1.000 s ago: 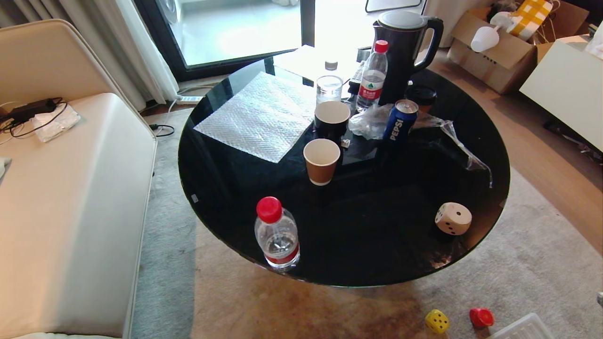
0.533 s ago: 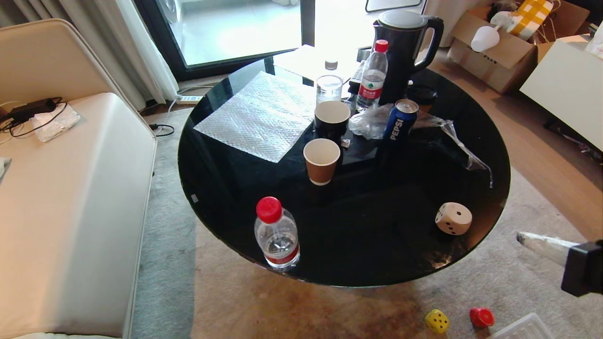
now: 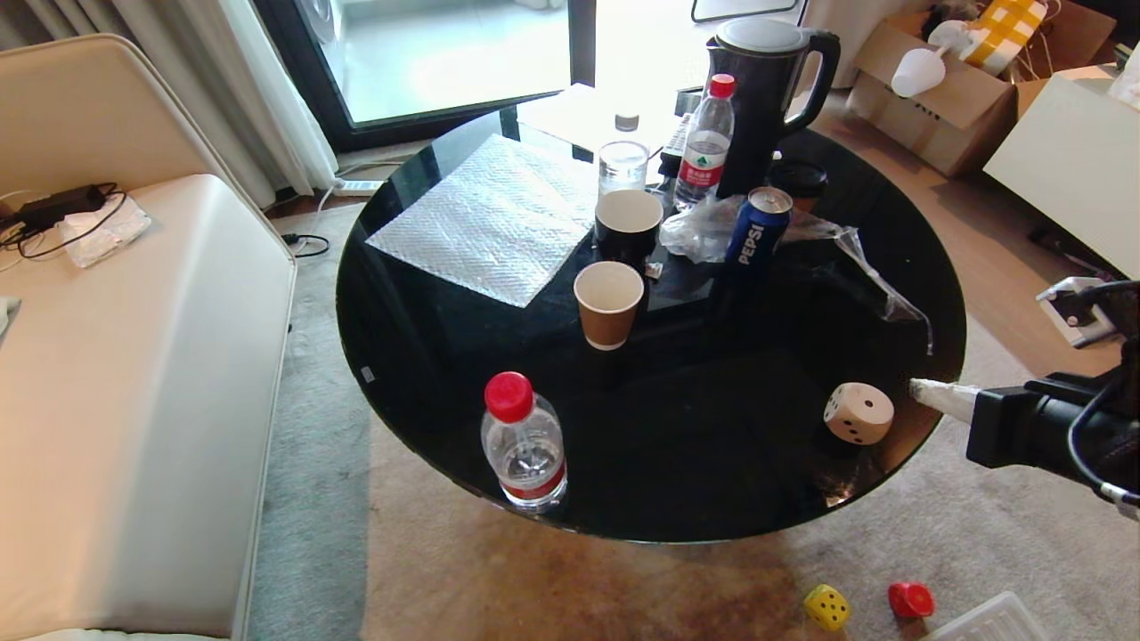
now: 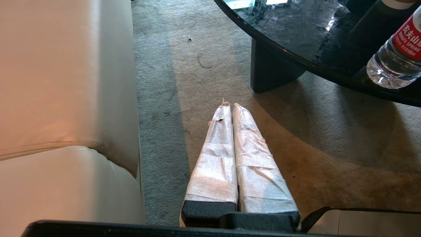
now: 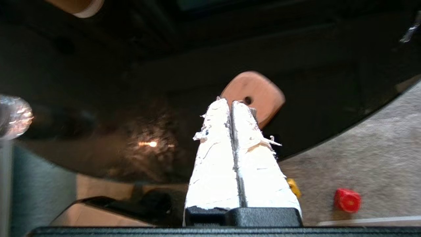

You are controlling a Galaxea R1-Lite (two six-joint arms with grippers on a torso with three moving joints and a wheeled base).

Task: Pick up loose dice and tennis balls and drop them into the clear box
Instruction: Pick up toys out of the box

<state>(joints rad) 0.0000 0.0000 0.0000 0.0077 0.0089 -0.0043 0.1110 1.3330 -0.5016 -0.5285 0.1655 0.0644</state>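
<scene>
A beige die (image 3: pixel 858 413) (image 5: pixel 260 93) sits near the right rim of the round black table (image 3: pixel 677 445). My right gripper (image 3: pixel 916 386) (image 5: pixel 229 101) is shut and empty, its taped tips just right of that die, a small gap between them. On the carpet in front lie a yellow die (image 3: pixel 826 607) (image 5: pixel 293 187) and a small red object (image 3: pixel 910 600) (image 5: pixel 347 200). A corner of the clear box (image 3: pixel 984 621) shows at the bottom edge. No tennis balls are in view. My left gripper (image 4: pixel 230 105) is shut, parked low over the carpet between sofa and table.
On the table stand a red-capped water bottle (image 3: pixel 525 442), a paper cup (image 3: pixel 608 304), a black cup (image 3: pixel 628 224), a Pepsi can (image 3: pixel 757 228), a kettle (image 3: pixel 766 89), another bottle (image 3: pixel 704 147), crumpled plastic (image 3: pixel 855 249) and bubble wrap (image 3: pixel 490 218). A cream sofa (image 3: pixel 134 374) stands left.
My right arm has come into the head view from the right edge and swung up and left, its shut tips now close beside the beige die. Nothing else moved.
</scene>
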